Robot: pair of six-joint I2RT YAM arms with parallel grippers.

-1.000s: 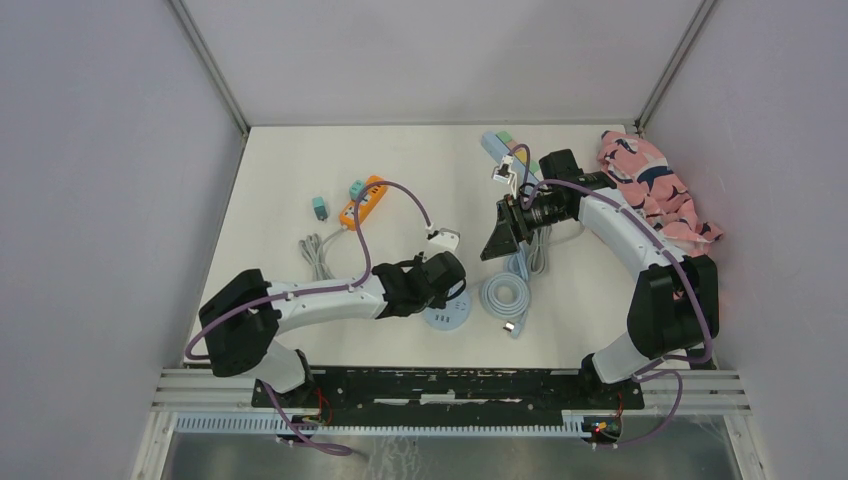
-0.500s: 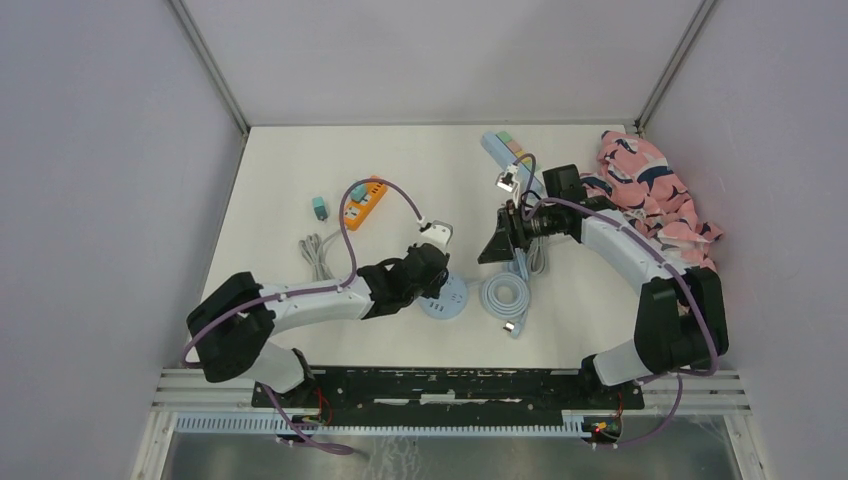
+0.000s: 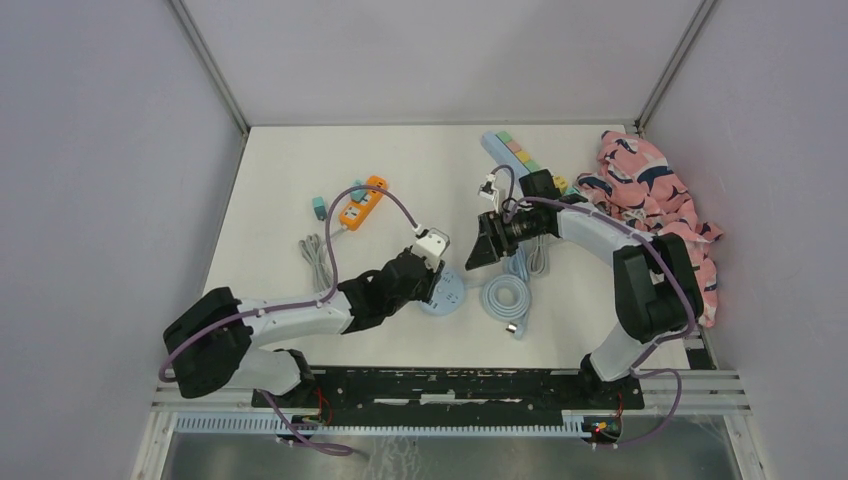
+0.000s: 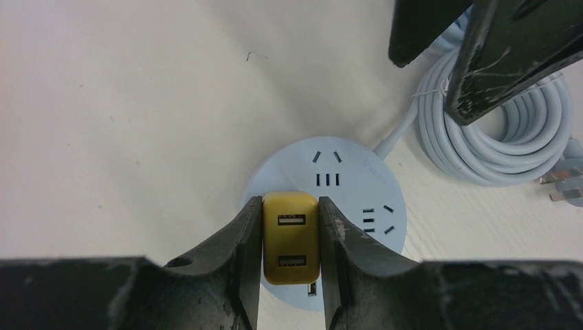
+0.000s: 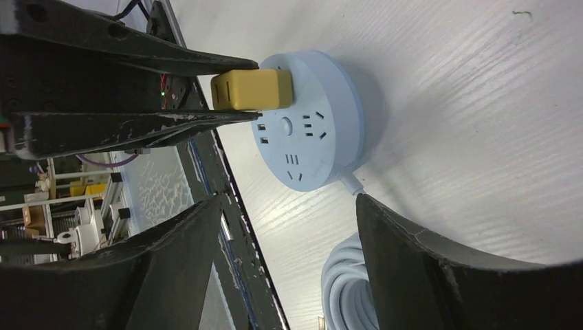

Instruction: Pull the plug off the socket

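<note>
The left claw was clamped on the yellow plug, which sat in the round blue socket on the bench. The right claw hung nearby, jaws apart, above the coiled cable.

Yellow plug, pale blue socket, orange strip, pink patterned cloth

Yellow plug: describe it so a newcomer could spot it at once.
On the white table, between the two arms, lies a round pale-blue socket. The yellow plug sits in it, clamped in the jaws of the left gripper. It is a boxy yellow block with two USB ports, amid pale-blue neighbours.
</note>
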